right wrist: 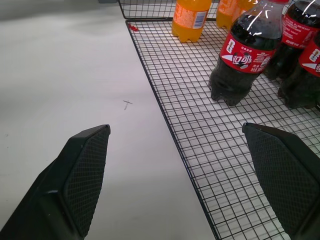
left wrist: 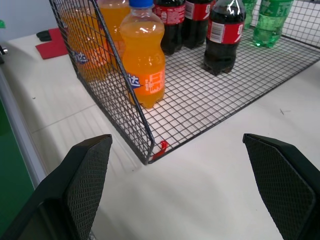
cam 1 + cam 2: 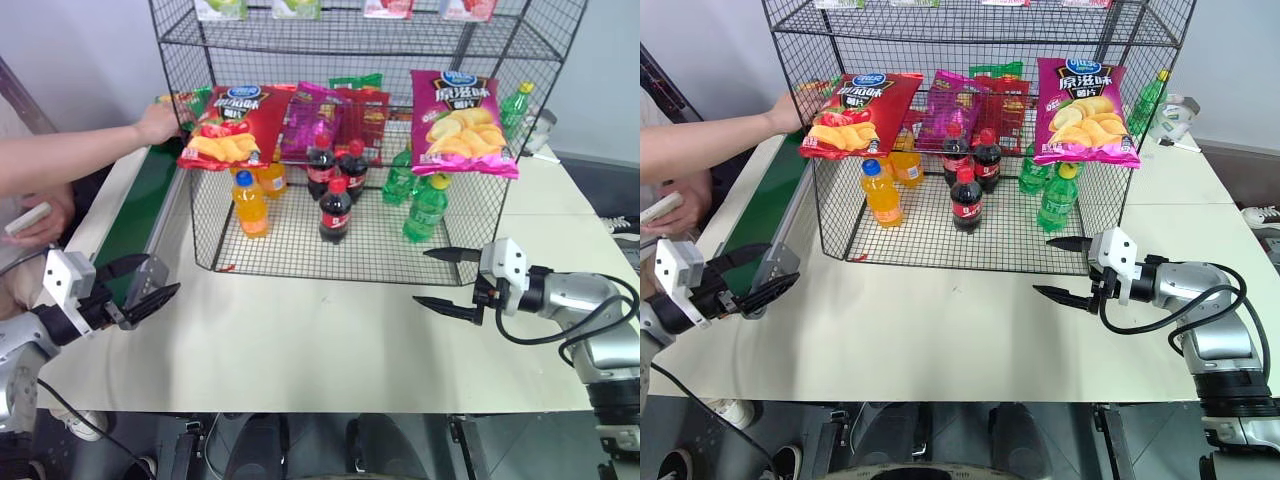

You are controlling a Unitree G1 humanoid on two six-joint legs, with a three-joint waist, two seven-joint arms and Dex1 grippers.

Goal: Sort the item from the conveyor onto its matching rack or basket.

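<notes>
Presently, both grippers empty, fingers spread wide: left gripper [image 3: 150, 290] beside the conveyor [image 3: 140, 215]; right gripper [image 3: 447, 281] just short of the wire-mesh rack [image 3: 300, 255] front. Beyond the fingers: orange soda bottle [image 2: 144, 55], cola bottle [image 1: 246, 55]. Green crisp bag [image 3: 185, 100] (mostly hidden) farther off, at a person's hand [image 3: 160, 123], beside the red crisp bag [image 3: 232, 125].

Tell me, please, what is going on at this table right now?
The robot waits at the table with both arms raised and nothing held: the left gripper and the right gripper stand open. A person's hand reaches over the conveyor at the far left, beside a green crisp bag by the wire rack. The rack already carries a red crisp bag, a pink crisp bag and drink bottles.
</notes>
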